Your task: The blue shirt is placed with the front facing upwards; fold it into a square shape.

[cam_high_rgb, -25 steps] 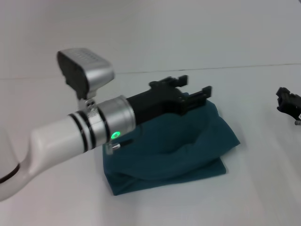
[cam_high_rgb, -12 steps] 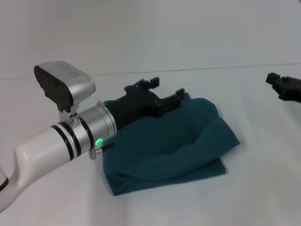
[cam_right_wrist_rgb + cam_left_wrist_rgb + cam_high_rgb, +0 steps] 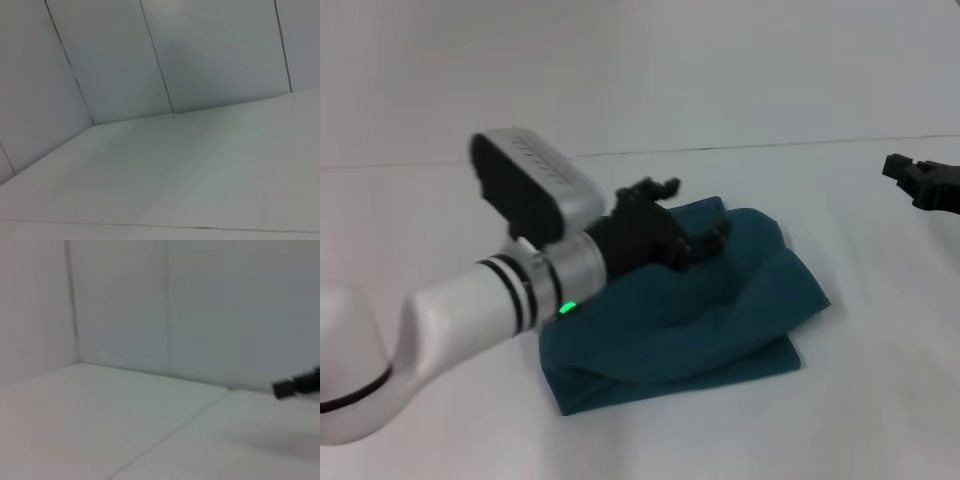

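— Where is the blue shirt (image 3: pixel 720 300) from where you stand?

— In the middle of the white table (image 3: pixel 860 400), bunched into a thick, roughly square bundle with rumpled folds along its near edge. Only the head view shows it; neither wrist camera catches any cloth.

— And the left gripper (image 3: pixel 695 220)?

— It hangs over the far left part of the bundle, its black body rolled to one side, with the silver wrist camera housing (image 3: pixel 530 185) sticking up behind it. Its fingers are spread, but I cannot tell whether they touch the fabric.

— What does the left wrist view give, then?

— Bare table, pale wall panels (image 3: pixel 120 305), and a small dark piece at the edge: the right gripper (image 3: pixel 300 385), far off.

— The head view has that too?

— Yes, at the right border, well apart from the shirt. Its fingers are unreadable. The right wrist view shows only table and wall.
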`<action>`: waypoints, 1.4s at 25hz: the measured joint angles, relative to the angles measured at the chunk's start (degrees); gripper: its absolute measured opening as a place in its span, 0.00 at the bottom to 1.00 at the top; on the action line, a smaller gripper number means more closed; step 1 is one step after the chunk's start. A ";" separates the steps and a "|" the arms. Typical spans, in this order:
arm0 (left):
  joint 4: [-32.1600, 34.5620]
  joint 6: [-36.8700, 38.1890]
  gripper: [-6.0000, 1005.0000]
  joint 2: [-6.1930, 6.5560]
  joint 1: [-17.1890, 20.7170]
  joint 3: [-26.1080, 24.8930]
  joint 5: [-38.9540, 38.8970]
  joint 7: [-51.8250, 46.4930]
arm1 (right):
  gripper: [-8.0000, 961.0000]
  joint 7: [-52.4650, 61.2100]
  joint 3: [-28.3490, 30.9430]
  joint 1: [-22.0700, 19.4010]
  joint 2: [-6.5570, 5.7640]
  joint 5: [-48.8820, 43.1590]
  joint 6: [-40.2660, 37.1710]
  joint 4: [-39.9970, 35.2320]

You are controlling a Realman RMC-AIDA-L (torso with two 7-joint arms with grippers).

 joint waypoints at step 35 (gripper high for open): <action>-5.97 -2.81 0.81 0.00 5.67 22.27 -1.37 0.65 | 0.07 14.95 -4.64 -0.63 -4.13 3.66 -0.97 -0.64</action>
